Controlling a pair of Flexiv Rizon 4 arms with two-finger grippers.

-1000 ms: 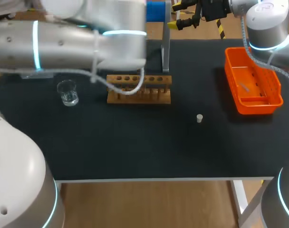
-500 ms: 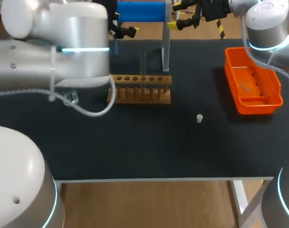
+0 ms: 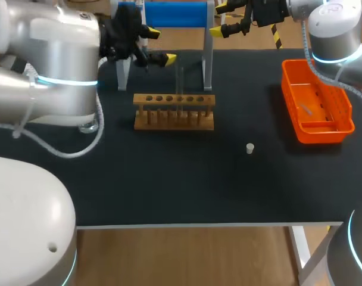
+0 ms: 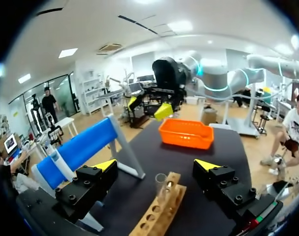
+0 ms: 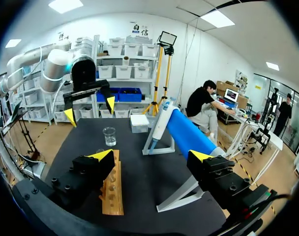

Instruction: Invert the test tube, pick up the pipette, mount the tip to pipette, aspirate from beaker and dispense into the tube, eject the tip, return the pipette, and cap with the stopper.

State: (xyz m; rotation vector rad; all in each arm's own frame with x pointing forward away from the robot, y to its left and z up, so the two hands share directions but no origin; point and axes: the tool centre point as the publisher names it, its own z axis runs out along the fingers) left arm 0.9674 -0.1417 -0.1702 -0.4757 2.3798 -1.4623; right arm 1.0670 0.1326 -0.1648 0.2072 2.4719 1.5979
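Test tube (image 3: 180,80) stood upright in the rack (image 3: 175,113). Behind the rack, the left end effector (image 3: 161,46) hovered spread apart, and the right end effector (image 3: 219,19) was likewise apart.

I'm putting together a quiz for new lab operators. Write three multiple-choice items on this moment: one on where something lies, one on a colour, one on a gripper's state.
1. Where is the stopper?
A. On the table, between the rack and the tray
B. In the tray
C. In the rack

2. What colour is the tray?
A. Blue
B. Green
C. Orange

3. How is the left gripper?
A. Shut on the stopper
B. Open, holding nothing
C. Shut on the test tube

Answers:
1 A: it lies on the bare table, apart from both.
2 C: its walls show orange in the head view.
3 B: the left wrist view shows its fingers wide apart, while the test tube stands in the rack ahead of them.
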